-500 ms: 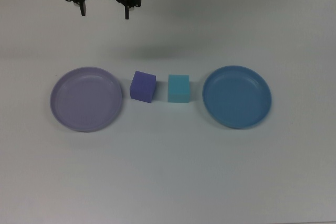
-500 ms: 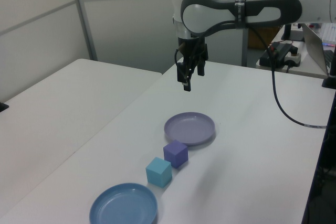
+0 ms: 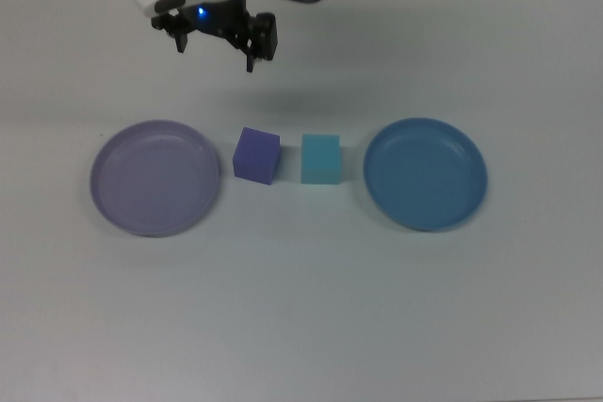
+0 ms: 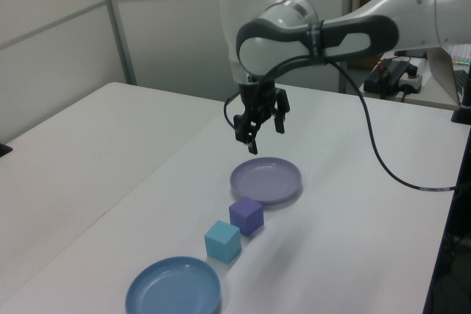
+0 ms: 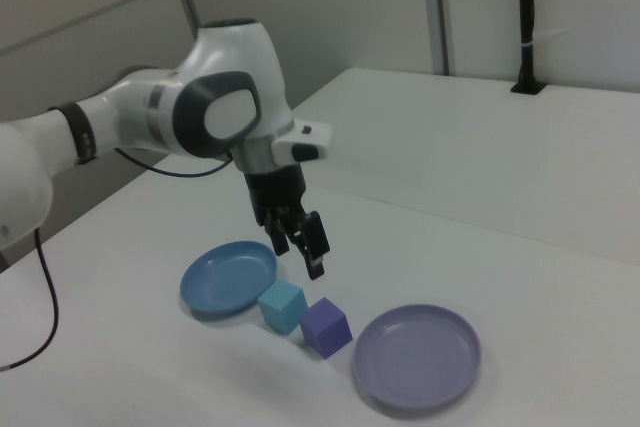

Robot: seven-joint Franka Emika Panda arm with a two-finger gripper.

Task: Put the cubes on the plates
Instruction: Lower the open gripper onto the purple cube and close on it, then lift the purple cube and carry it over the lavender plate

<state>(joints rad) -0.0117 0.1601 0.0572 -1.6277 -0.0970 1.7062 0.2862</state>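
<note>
Nowhere legible writing — plain cubes, plates

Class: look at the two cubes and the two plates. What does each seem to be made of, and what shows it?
Purple cube and teal cube: probably foam, matte, no glints, soft edges. Lavender plate and blue plate: likely plastic, smooth, even colour, moulded raised rims with faint sheen.

Top view: overhead, looking straight down on table, plates in row left to right. Left view: raised, oblique, blue plate near, lavender plate far. Right view: opposite side, order reversed. All three share plates, cubes, arm
</note>
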